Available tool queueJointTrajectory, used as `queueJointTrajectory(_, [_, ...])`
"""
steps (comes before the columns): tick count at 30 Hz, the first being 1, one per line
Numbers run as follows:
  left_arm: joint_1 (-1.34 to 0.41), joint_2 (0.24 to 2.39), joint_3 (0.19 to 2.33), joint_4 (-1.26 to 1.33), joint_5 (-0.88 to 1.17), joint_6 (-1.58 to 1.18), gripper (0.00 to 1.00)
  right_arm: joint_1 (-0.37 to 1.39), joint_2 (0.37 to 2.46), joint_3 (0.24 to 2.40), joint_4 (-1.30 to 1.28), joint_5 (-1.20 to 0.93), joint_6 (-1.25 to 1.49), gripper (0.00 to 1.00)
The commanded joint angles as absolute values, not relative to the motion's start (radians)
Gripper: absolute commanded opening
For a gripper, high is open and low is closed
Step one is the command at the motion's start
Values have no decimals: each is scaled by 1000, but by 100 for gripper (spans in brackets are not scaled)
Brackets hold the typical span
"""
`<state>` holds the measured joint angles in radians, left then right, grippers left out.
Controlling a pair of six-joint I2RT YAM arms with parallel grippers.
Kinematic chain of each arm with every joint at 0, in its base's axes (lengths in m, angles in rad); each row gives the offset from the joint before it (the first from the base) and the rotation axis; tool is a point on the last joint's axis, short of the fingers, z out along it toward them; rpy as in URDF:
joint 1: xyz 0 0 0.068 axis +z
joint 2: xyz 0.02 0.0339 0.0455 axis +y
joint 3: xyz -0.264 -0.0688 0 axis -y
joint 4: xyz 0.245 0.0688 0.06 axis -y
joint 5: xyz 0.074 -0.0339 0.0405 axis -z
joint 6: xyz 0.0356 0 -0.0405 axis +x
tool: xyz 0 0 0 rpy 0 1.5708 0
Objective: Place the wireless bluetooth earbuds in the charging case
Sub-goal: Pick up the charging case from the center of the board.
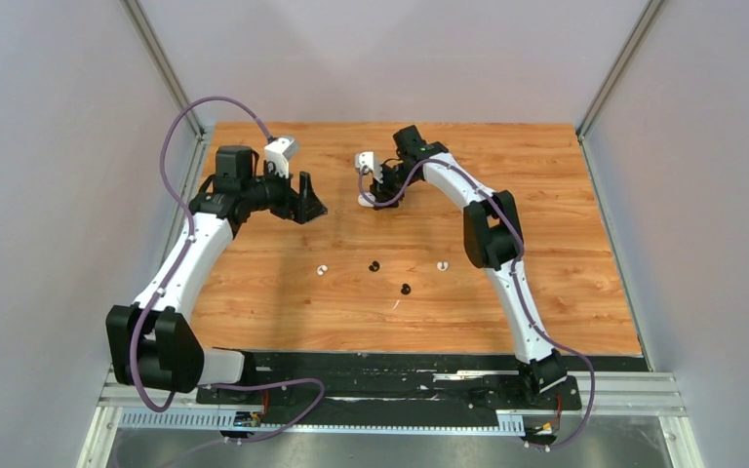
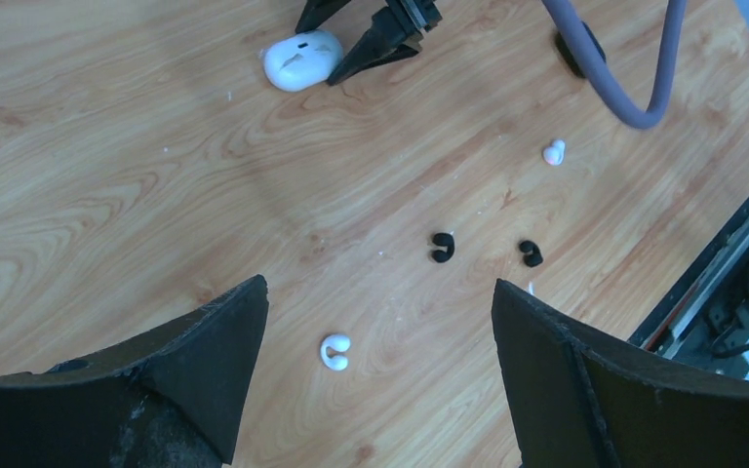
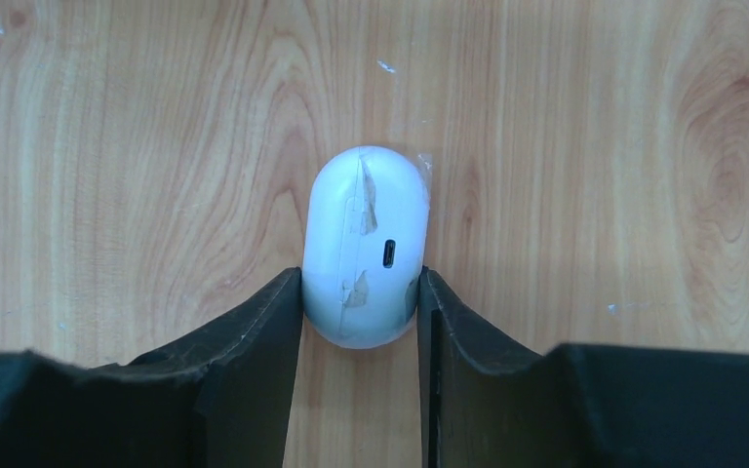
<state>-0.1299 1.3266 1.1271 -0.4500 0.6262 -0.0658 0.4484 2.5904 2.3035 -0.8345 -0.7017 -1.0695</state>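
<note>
The white oval charging case (image 3: 364,244) lies closed on the wooden table, its port facing up. My right gripper (image 3: 361,288) is shut on its near end, one finger touching each side; the top view shows this gripper (image 1: 382,195) and the case (image 1: 366,201) at the back middle. My left gripper (image 2: 380,292) is open and empty, held above the table left of the case (image 2: 301,60). Two white earbuds (image 1: 323,270) (image 1: 442,264) and two black earbuds (image 1: 374,264) (image 1: 405,289) lie loose mid-table. The left wrist view has a white bud (image 2: 335,352) between its fingers, below them.
The wooden table (image 1: 546,292) is fenced by grey walls on the left, back and right. A black base rail (image 1: 400,375) runs along the near edge. Purple cables (image 1: 185,117) loop off both arms. A tiny white fleck (image 1: 396,305) lies near the front black bud.
</note>
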Motion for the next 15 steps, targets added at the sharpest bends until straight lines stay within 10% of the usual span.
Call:
queueJointTrajectory(1, [-141, 1291, 1143, -393, 705, 174, 92, 436, 2545, 2230, -954, -726, -877, 32])
queueJointTrajectory(15, [-296, 1102, 889, -333, 900, 1420, 93, 370, 2253, 2104, -1252, -1189, -623, 28])
